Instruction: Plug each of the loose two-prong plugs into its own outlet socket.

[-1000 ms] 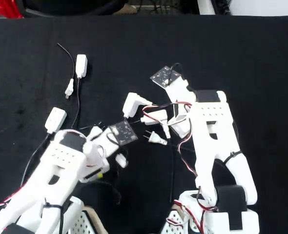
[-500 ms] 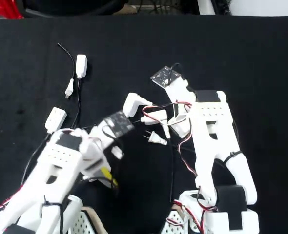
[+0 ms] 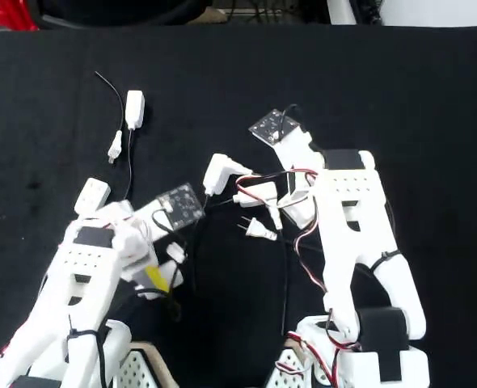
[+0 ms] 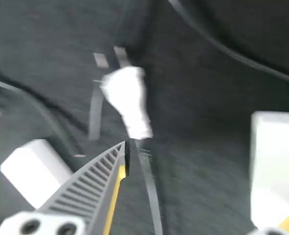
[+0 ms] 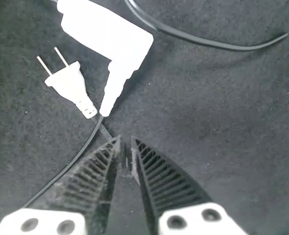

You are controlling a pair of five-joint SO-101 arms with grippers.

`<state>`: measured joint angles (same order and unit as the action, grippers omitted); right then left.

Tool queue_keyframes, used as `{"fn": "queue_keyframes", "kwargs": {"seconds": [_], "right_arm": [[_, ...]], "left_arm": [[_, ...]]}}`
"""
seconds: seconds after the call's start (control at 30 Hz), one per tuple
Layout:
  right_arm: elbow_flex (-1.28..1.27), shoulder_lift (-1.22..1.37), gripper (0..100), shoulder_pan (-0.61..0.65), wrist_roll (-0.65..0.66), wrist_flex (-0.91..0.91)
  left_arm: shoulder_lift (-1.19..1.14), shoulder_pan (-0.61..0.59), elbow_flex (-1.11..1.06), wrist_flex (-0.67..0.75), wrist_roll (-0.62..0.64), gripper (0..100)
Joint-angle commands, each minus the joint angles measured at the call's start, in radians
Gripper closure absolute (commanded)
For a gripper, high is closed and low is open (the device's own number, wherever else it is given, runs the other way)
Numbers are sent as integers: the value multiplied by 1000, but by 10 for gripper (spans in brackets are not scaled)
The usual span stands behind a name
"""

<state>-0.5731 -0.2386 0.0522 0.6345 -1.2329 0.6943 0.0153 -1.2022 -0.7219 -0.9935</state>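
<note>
A loose white two-prong plug (image 3: 259,231) lies mid-table, just in front of a white outlet socket (image 3: 220,172). The right wrist view shows this plug (image 5: 68,81) and the socket (image 5: 105,36) side by side. My right gripper (image 5: 125,144) is shut a little short of them, with a black cable (image 5: 66,171) running past its tips. From above, the right gripper (image 3: 251,196) sits by the socket. My left gripper (image 4: 198,137) is open over the cloth, and another white plug (image 4: 127,100) lies just ahead of its fingers. In the high view the left gripper (image 3: 170,263) hangs low at the left.
More white pieces lie at the left: a socket (image 3: 133,109), a small plug (image 3: 115,145) and a block (image 3: 91,196), joined by thin black cables. A white block (image 4: 34,171) lies beside my left fingers. Bare black cloth covers the far and right side.
My left arm has turned its gripper and opened it wide. The right arm, plug and socket have stayed put.
</note>
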Motion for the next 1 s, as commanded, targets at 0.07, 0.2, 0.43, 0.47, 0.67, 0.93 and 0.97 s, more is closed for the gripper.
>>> {"fn": "queue_keyframes", "kwargs": {"seconds": [0.07,0.2,0.43,0.47,0.67,0.93,0.97], "right_arm": [[47,-1,986,-6,-5,15],[47,-1,986,-6,-5,15],[47,-1,986,-6,-5,15],[47,-1,986,-6,-5,15],[47,-1,986,-6,-5,15],[47,-7,987,12,2,-32],[45,-8,987,29,3,-44]], "left_arm": [[5,-97,5,170,-5,477],[5,-131,7,216,-5,477],[15,-125,35,97,11,477],[15,-124,64,29,32,477],[15,-124,286,-387,216,477],[15,-125,394,-523,390,477],[15,-124,390,-540,399,477]]}}
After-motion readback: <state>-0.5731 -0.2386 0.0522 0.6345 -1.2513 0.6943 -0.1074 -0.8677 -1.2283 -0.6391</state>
